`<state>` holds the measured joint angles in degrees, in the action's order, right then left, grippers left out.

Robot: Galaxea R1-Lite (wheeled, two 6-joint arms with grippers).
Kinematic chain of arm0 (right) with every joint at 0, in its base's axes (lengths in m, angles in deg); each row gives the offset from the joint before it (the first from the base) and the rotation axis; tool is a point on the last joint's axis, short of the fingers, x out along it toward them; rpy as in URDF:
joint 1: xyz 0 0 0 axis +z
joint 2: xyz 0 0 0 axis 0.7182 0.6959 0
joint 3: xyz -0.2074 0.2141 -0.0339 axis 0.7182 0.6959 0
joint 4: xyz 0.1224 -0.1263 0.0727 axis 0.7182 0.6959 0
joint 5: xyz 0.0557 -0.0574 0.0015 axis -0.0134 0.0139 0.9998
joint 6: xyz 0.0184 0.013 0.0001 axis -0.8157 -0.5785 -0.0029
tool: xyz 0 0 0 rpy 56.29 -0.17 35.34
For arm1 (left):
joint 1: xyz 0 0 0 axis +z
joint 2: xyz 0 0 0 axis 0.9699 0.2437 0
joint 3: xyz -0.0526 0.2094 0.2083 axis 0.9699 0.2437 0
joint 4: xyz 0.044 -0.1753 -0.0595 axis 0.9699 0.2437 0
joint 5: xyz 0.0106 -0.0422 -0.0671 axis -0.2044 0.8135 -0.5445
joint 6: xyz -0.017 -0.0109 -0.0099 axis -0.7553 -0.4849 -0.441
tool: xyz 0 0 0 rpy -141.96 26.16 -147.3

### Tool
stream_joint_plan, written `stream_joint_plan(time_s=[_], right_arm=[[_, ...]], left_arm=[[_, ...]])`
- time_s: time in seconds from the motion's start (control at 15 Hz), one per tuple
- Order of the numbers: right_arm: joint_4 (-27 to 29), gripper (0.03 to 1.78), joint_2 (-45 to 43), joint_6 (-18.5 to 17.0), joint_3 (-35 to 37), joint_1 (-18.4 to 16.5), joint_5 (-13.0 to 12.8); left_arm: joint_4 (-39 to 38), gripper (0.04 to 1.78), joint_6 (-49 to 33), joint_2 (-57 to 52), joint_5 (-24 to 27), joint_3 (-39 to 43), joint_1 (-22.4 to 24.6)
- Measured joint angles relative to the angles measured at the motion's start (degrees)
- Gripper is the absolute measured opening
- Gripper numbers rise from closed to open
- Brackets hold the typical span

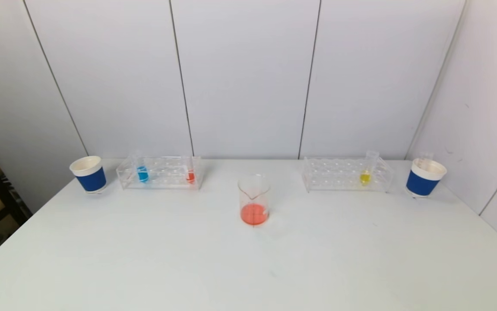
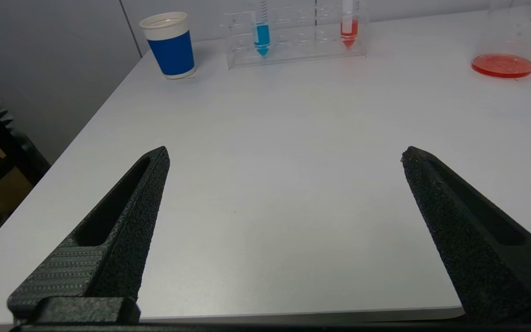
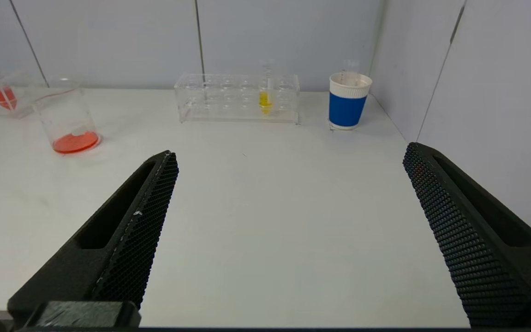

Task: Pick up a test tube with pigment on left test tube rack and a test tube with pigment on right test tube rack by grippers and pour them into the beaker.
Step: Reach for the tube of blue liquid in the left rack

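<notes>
The clear left test tube rack point(image 1: 162, 172) stands at the back left and holds a blue-pigment tube point(image 1: 142, 172) and a red-pigment tube point(image 1: 190, 175). The right test tube rack point(image 1: 345, 174) holds a yellow-pigment tube point(image 1: 365, 176). Between them, nearer me, stands the glass beaker point(image 1: 254, 200) with orange-red liquid at its bottom. Neither arm shows in the head view. My left gripper point(image 2: 286, 154) hangs open over the near table edge, far from the blue tube point(image 2: 261, 33) and red tube point(image 2: 348, 30). My right gripper point(image 3: 290, 154) is open too, well short of the yellow tube point(image 3: 265, 99).
A blue-and-white paper cup point(image 1: 88, 173) stands left of the left rack. A second paper cup point(image 1: 424, 177) right of the right rack holds an empty tube. White wall panels close the back and right. The white table point(image 1: 248, 268) is bare in front of the beaker.
</notes>
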<state>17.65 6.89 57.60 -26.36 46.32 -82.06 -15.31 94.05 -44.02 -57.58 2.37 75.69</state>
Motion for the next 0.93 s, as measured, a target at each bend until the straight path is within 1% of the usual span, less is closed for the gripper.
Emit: stream_joint_plan(time_s=[0.13, 0.33, 0.4, 0.67, 0.87, 0.93], right_arm=[[-4.50, 1.77, -0.27, 0.74, 6.03, 0.00, 0.02], [-13.32, 1.77, -0.38, 2.50, 15.37, 0.00, 0.07], [-15.19, 1.77, -0.40, 2.91, 17.16, 0.00, 0.22], [-15.96, 1.77, -0.43, 2.39, 18.82, 0.00, 0.02], [-16.07, 1.77, -0.45, -0.60, 18.96, 0.00, -0.28], [-16.14, 1.77, -0.45, -0.85, 18.96, 0.00, -0.30]], left_arm=[[0.00, 1.76, -0.01, 0.00, -0.02, 0.00, 0.00], [-0.01, 1.76, 0.02, 0.00, -0.02, 0.00, 0.02], [-0.01, 1.76, 0.02, 0.00, -0.02, 0.00, 0.02], [0.00, 1.76, 0.02, 0.00, -0.02, 0.00, 0.02], [-0.01, 1.76, 0.00, 0.00, 0.00, 0.00, 0.00], [0.00, 1.76, 0.00, 0.00, -0.02, 0.00, 0.00]])
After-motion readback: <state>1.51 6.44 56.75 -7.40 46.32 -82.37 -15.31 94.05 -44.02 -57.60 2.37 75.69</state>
